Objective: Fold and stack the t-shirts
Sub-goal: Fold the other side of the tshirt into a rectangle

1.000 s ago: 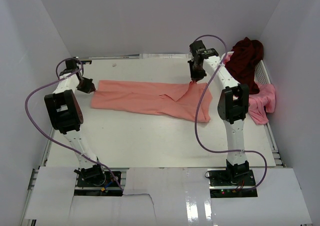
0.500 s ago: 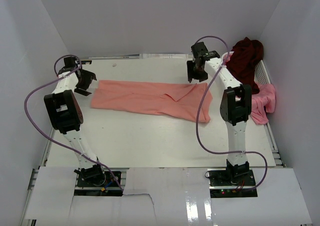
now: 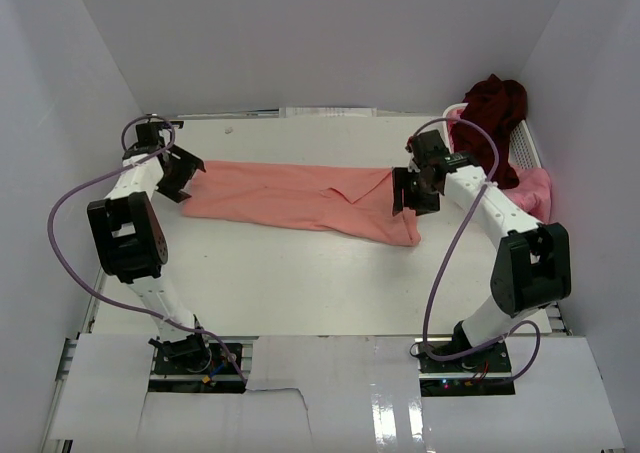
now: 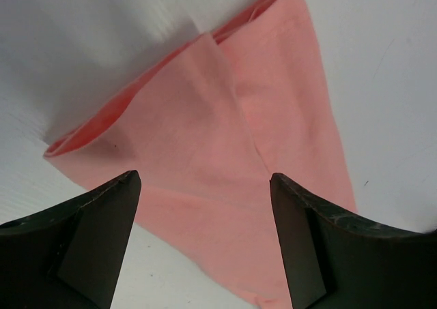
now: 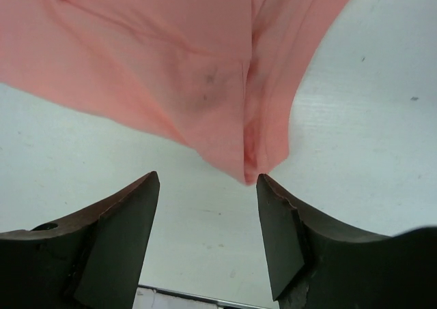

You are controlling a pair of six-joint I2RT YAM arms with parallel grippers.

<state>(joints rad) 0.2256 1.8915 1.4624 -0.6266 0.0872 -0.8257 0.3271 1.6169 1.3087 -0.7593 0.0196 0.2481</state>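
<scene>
The salmon-pink t-shirt (image 3: 290, 193) lies flat in a long folded band across the table. My left gripper (image 3: 186, 174) hovers open over its left end; in the left wrist view the cloth (image 4: 225, 152) spreads under the gap of the gripper (image 4: 205, 178), untouched. My right gripper (image 3: 411, 193) stands open above the shirt's right end. In the right wrist view the shirt's near corner (image 5: 246, 166) points down just beyond the gripper (image 5: 208, 178). The dark maroon t-shirt (image 3: 492, 113) and the brighter pink t-shirt (image 3: 530, 191) are heaped at the right.
A white slatted basket (image 3: 526, 145) stands against the right wall under the maroon and pink shirts. White walls close in the table on three sides. Bare table (image 3: 300, 283) runs between the salmon shirt and the arm bases.
Both grippers opened and let go of the salmon shirt. The right arm swung from the shirt's far right corner toward me, over its right end. The left gripper lifted slightly.
</scene>
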